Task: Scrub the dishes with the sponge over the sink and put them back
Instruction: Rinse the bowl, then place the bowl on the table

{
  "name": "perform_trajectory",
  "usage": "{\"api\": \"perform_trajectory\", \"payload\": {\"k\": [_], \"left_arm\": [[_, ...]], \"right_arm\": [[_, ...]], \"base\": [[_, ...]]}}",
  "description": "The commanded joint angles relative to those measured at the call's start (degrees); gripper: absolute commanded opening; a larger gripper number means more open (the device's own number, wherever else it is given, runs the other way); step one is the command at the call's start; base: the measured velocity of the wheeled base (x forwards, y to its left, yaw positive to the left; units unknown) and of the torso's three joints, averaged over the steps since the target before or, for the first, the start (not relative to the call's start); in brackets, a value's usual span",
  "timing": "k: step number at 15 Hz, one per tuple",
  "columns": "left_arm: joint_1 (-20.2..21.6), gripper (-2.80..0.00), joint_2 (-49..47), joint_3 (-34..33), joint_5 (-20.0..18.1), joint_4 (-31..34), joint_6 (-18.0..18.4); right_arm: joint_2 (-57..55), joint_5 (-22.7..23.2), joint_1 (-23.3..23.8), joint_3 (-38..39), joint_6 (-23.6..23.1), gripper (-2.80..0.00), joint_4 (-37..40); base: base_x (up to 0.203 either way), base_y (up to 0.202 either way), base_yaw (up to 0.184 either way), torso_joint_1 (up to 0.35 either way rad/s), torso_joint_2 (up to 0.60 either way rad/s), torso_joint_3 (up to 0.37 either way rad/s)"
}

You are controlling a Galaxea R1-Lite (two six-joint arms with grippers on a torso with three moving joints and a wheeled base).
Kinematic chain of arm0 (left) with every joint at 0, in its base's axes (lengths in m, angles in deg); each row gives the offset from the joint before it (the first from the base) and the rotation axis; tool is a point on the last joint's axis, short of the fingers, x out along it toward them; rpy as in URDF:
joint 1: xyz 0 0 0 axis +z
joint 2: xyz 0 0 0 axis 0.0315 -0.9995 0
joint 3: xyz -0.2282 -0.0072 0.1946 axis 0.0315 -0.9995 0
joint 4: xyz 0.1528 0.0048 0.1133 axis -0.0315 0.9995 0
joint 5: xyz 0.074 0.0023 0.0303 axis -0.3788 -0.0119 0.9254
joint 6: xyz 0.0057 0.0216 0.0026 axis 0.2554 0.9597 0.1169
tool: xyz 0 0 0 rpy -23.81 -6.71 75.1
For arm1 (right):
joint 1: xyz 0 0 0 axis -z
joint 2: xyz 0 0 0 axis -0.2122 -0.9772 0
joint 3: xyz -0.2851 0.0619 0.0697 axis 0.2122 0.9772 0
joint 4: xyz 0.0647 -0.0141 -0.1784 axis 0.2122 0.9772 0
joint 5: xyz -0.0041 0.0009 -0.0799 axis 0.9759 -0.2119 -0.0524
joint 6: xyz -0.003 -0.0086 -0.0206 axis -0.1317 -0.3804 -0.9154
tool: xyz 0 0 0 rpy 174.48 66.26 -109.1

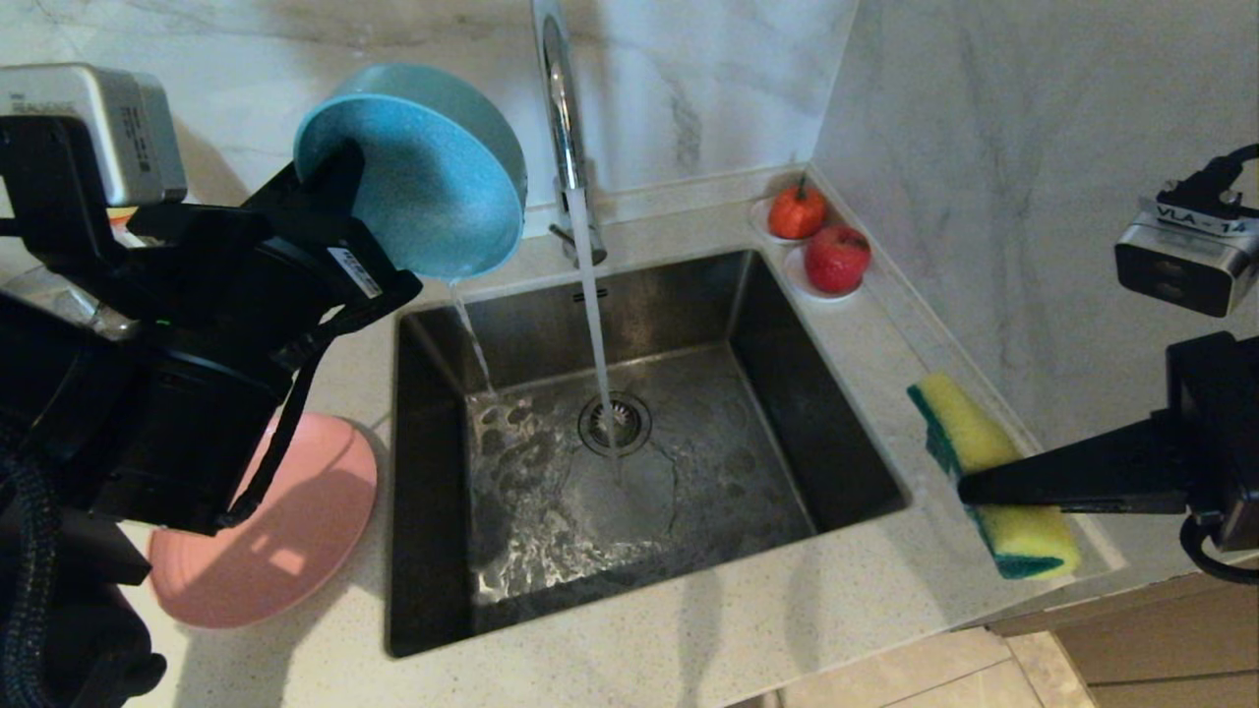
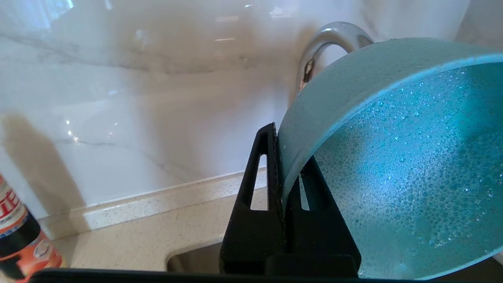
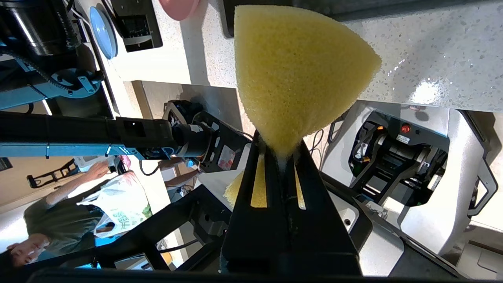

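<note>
My left gripper (image 1: 329,172) (image 2: 287,157) is shut on the rim of the teal-blue bowl (image 1: 433,167) (image 2: 412,157). It holds the bowl tipped on edge above the sink's (image 1: 767,324) back left corner. A thin trickle of water (image 1: 474,344) falls from the bowl into the basin. The bowl's inside is beaded with drops. The pink plate (image 1: 295,531) lies on the counter left of the sink, partly behind my left arm. My right gripper (image 1: 969,489) (image 3: 279,145) is shut on the pinched waist of the yellow and green sponge (image 1: 969,423) (image 3: 294,67), over the counter right of the sink.
The chrome tap (image 1: 561,108) runs a steady stream onto the drain strainer (image 1: 615,423). Two red fruits (image 1: 797,211) (image 1: 838,258) sit on small saucers at the back right corner. A marble wall stands close on the right. A bottle (image 2: 19,236) stands by the back wall.
</note>
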Motion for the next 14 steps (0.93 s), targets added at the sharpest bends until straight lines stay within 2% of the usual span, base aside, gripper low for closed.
{"api": "perform_trajectory", "payload": {"k": [1,3,5,9,11,13,14], "left_arm": [[0.03,-2.8,-1.33,-1.09,1.2,-0.43,0.13],[0.04,-2.8,-3.47,-2.48,4.94,4.16,-0.81],[0.04,-2.8,-4.74,-2.61,6.05,12.47,-6.34],[0.08,-2.8,-2.0,-0.33,6.1,41.14,-14.99],[0.1,-2.8,-1.67,4.67,4.79,59.04,-22.65],[0.06,-2.8,-2.7,11.56,-0.33,71.16,-32.72],[0.06,-2.8,-4.07,14.67,-2.3,74.55,-36.02]], "right_arm": [[-0.06,0.16,-0.04,-0.04,0.12,-2.8,0.19],[0.28,0.16,-0.04,-0.42,0.12,-2.8,0.19],[0.65,0.16,-0.04,-0.69,0.12,-2.8,0.28],[1.69,0.16,0.04,-0.51,0.12,-2.8,0.37],[1.69,0.16,0.04,-0.24,0.12,-2.8,0.28],[1.61,0.16,0.04,-0.15,0.12,-2.8,0.19],[1.52,0.16,0.04,0.04,0.12,-2.8,0.19]], "base": [[0.0,0.0,0.0,0.0,0.0,0.0],[0.0,0.0,0.0,0.0,0.0,0.0],[0.0,0.0,0.0,0.0,0.0,0.0],[0.0,0.0,0.0,0.0,0.0,0.0],[0.0,0.0,0.0,0.0,0.0,0.0],[0.0,0.0,0.0,0.0,0.0,0.0],[0.0,0.0,0.0,0.0,0.0,0.0]]}}
